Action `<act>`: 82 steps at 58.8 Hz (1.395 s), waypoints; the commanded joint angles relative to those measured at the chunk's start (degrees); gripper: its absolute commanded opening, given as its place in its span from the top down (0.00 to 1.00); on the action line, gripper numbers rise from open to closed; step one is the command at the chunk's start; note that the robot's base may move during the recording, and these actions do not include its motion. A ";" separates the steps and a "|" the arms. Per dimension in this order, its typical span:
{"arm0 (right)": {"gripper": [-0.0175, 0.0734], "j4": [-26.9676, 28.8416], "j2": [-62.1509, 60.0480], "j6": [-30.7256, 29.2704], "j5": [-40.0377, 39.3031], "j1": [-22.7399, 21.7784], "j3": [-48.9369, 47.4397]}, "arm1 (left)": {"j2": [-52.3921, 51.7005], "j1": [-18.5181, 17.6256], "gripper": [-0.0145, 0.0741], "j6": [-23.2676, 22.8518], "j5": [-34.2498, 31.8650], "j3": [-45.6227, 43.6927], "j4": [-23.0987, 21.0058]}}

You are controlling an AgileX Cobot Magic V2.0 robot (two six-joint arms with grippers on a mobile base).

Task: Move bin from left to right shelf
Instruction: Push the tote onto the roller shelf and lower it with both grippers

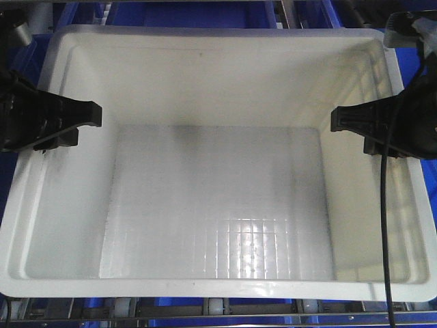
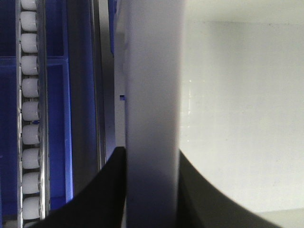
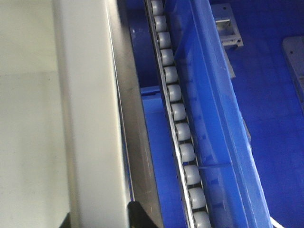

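Note:
The large white bin (image 1: 218, 198) fills the front view, empty, with its short sides to left and right. My left gripper (image 1: 87, 116) is shut on the bin's left rim (image 2: 152, 95), one black finger (image 2: 102, 199) outside the wall and one inside. On the opposite rim (image 3: 90, 118) my right gripper (image 1: 345, 119) is shut the same way, its fingertips (image 3: 140, 216) just showing at the bottom edge of the right wrist view. The bin sits over a grey rack with white roller lanes (image 3: 178, 111) and a silver front rail (image 1: 218, 318). I cannot tell whether this is the right shelf.
Dark blue bins lie behind the white one (image 1: 171, 12), beside the roller lane on the right (image 3: 266, 95) and under the left one (image 2: 52, 95). Another roller lane (image 2: 29, 109) runs left of the bin. A black cable (image 1: 384, 225) hangs across the bin's right rim.

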 commanded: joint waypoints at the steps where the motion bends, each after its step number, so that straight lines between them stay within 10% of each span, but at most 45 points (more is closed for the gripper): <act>1: 0.80 -6.10 0.08 4.45 -5.46 -0.69 -2.33 | -1.43 -0.27 0.84 -1.12 -6.94 -0.54 -1.85; 41: 0.76 -6.11 7.26 4.50 -9.70 -0.69 -2.33 | 2.47 -0.27 0.84 -2.25 -7.47 -0.01 0.94; 82: 0.50 -4.40 10.20 4.45 -10.64 -0.69 -2.33 | 4.80 -0.27 0.74 -3.17 -5.69 -0.01 2.26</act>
